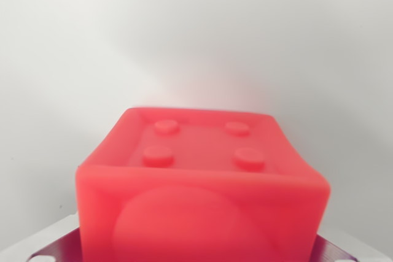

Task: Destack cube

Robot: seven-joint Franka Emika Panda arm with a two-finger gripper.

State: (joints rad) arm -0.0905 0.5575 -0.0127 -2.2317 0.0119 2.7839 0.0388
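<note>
The red cube [202, 182] fills the lower middle of the wrist view, super close to the camera, top face up with four round studs on it and a big round bump on the near side. It sits against a plain white surface [196, 35], and there's a bit of dark purple gripper finger poking out at the cube's bottom corners. Can only see parts of the fingers, so no idea if the gripper is open or clamped on anything.
</note>
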